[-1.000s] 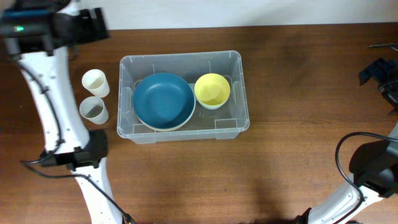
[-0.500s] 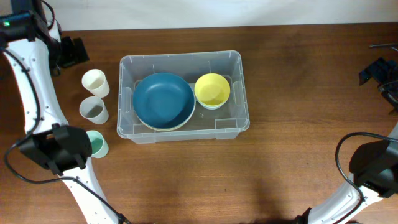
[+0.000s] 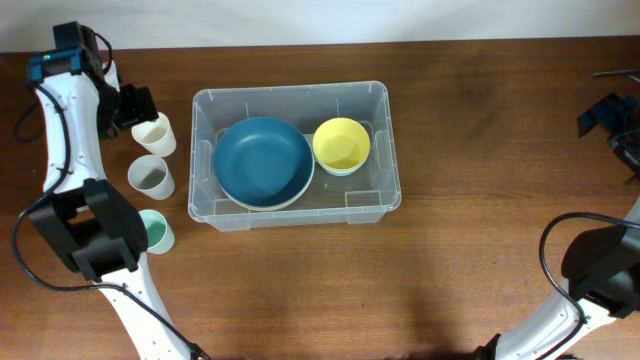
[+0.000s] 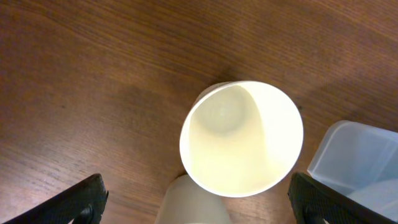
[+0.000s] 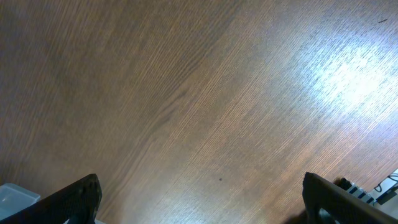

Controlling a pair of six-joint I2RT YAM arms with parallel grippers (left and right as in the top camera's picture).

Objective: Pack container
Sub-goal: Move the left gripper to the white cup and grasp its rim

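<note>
We find the large clear rectangular plastic container (image 3: 290, 94) left of ctr on the brown wooden desk (image 3: 480, 220), w/ a round blue bowl (image 3: 263, 162) and a smaller yellow bowl (image 3: 341, 144) side by side inside. A cream cup (image 3: 153, 132), grey cup (image 3: 150, 176) and green cup (image 3: 155, 230) stand in a column beside its left wall. The left tool (image 4: 200, 204) is over the cream cup, jaws wide apart. The right tool (image 5: 211, 205) is at far right, jaws likewise apart.

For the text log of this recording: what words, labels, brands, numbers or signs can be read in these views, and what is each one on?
None: no readable text appears in any view.
The clear container, blue bowl and yellow bowl show no print or visible label.
The cream cup, grey cup and green cup are plain.
</note>
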